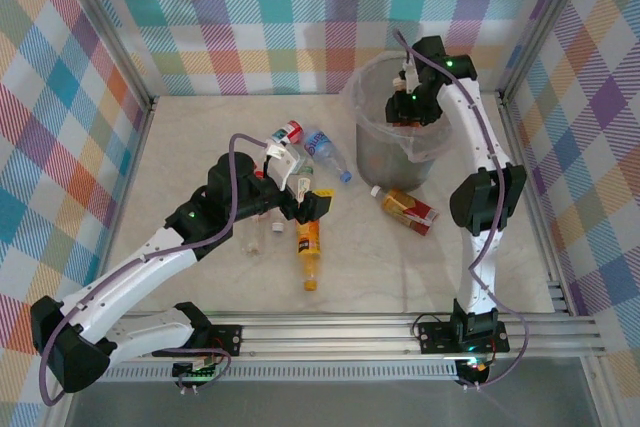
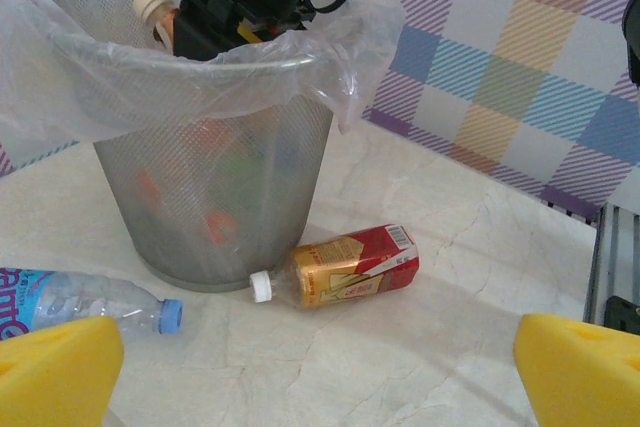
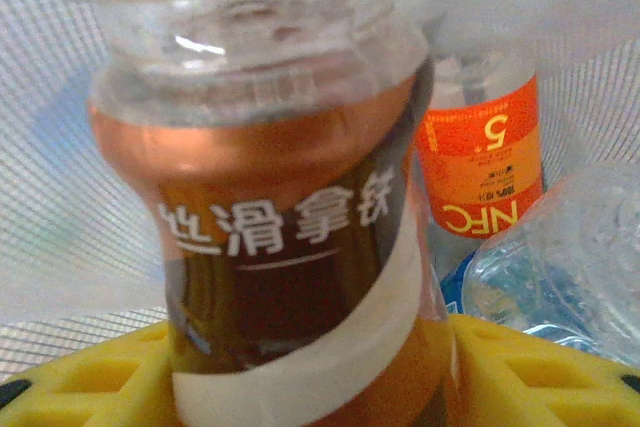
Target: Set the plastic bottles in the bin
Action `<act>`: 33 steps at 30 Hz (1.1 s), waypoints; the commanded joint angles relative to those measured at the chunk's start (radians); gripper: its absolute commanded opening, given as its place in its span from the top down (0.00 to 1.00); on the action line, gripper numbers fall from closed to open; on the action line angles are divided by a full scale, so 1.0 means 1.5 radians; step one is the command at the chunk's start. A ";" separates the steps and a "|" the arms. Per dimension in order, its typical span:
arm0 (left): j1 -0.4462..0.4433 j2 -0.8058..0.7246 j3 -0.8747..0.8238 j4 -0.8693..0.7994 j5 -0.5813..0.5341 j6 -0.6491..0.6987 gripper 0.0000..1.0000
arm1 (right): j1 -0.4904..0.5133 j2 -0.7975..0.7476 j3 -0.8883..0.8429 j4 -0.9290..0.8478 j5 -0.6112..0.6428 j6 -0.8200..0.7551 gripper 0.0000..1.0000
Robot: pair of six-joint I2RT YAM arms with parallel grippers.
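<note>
From here the bin [image 1: 380, 152] sits toward the table's far right corner. My right gripper [image 1: 407, 107] hangs in its mouth, clamped on a brown-label bottle [image 3: 290, 247]. The left gripper [image 2: 320, 377] is spread wide over the table's middle. A red-label bottle [image 1: 405, 210] lies just beside the bin's near side, and an orange bottle [image 1: 308, 242] lies nearer the front edge.

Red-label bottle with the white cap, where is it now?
The red-label bottle lies on its side on the table right of centre in the top external view, just in front of the bin, cap toward the blue-capped bottle.
</note>
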 commanded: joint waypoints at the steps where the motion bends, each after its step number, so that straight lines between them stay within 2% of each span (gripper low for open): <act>1: 0.004 0.002 0.025 -0.016 -0.011 -0.004 0.00 | 0.002 0.011 -0.016 -0.020 -0.005 -0.014 0.40; 8: 0.005 0.005 0.026 -0.022 -0.017 -0.002 0.00 | 0.002 -0.002 -0.011 -0.018 0.014 -0.011 0.25; 12: 0.004 0.010 0.030 -0.030 -0.016 -0.002 0.00 | 0.002 -0.014 0.007 -0.022 0.023 -0.007 0.20; 21: 0.005 0.016 0.038 -0.045 -0.022 -0.008 0.00 | 0.003 -0.086 0.005 0.000 0.006 0.006 0.19; 27: 0.005 0.012 0.041 -0.070 0.007 0.038 0.00 | 0.008 -0.187 -0.075 0.072 -0.009 0.013 0.21; 33: 0.004 0.008 0.044 -0.083 0.002 0.045 0.00 | 0.011 -0.312 -0.182 0.129 -0.028 0.016 0.23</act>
